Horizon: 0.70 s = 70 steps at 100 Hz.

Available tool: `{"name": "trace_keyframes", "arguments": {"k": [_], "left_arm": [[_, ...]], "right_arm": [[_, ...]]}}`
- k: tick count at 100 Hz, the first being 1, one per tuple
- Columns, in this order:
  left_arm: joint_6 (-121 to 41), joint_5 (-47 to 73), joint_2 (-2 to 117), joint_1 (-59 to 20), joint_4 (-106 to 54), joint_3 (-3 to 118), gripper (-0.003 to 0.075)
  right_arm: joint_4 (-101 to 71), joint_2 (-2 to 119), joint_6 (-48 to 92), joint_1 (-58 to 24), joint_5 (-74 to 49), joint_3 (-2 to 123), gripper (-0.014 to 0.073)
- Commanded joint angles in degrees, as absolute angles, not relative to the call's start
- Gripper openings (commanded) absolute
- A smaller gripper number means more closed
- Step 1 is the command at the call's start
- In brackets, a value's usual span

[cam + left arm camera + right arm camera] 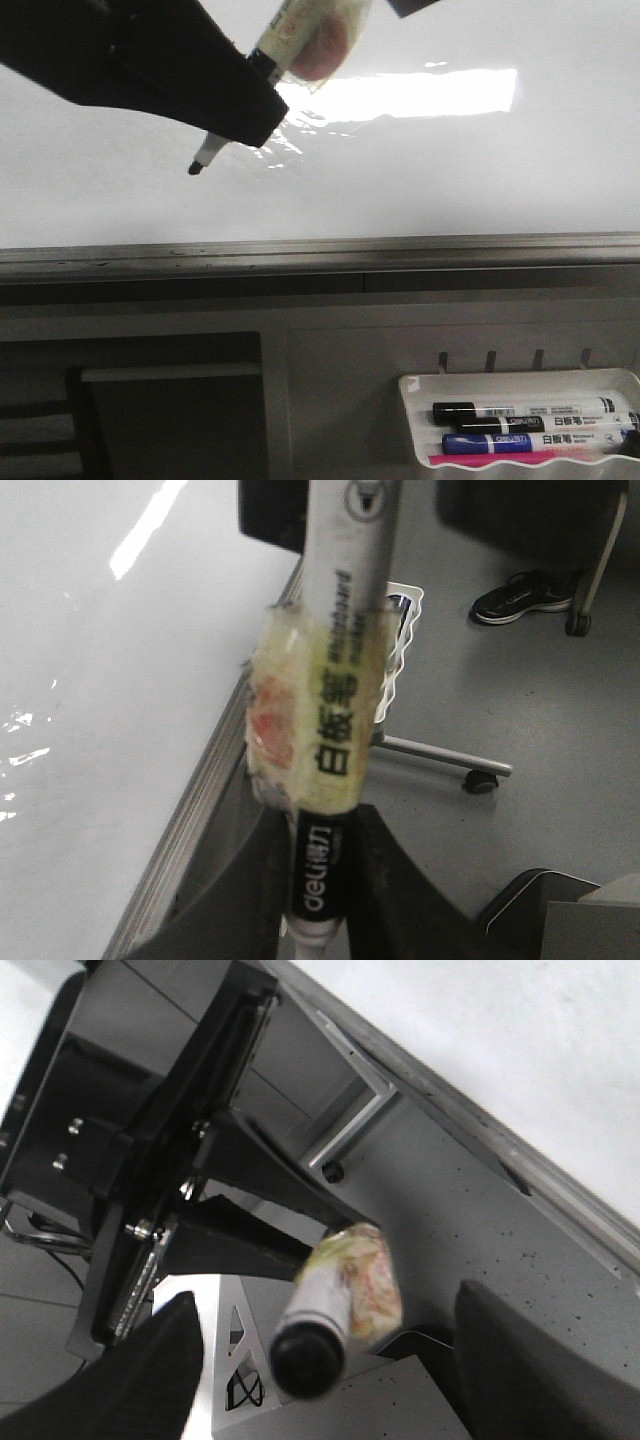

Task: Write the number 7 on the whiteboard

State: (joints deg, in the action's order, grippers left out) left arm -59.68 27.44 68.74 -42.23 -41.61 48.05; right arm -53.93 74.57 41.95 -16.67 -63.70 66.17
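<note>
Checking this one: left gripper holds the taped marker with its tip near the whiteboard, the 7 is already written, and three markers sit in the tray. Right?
Not quite. The front view shows the whiteboard bare, with no 7 written yet. The rest stands: the left gripper holds the taped marker with its tip near the board, and three markers lie in the tray.

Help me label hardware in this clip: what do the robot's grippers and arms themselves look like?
The left gripper is matte black with a broad, blocky body tapering to wedge-shaped fingers; no logo or marking shows. In the right wrist view its body shows flat black plates with small silver screws. The right gripper shows two wide-set, rounded black fingers. Some black cables are visible in the right wrist view.
</note>
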Motion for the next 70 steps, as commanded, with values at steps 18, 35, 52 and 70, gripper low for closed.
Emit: {"name": "trace_keyframes", "arguments": {"k": [18, 35, 52, 70], "left_arm": [[-59.6, 24.3, 67.5, -42.6, -41.8, 49.7, -0.002], [-59.6, 22.6, 67.5, -42.6, -41.7, 49.7, -0.002], [-59.6, 22.5, 67.5, -42.6, -42.2, 49.7, -0.002], [-59.6, 22.3, 67.4, -42.6, -44.9, 49.7, 0.0041]], "right_arm": [[-56.4, 74.3, 43.6, -17.3, -62.4, 68.8, 0.0267], [-56.3, 74.8, 45.1, -17.3, -63.4, 68.8, 0.0051], [-56.4, 75.4, 45.8, -17.3, -63.6, 68.8, -0.007], [-56.4, 75.4, 46.1, -17.3, -63.2, 68.8, -0.0052]]}}
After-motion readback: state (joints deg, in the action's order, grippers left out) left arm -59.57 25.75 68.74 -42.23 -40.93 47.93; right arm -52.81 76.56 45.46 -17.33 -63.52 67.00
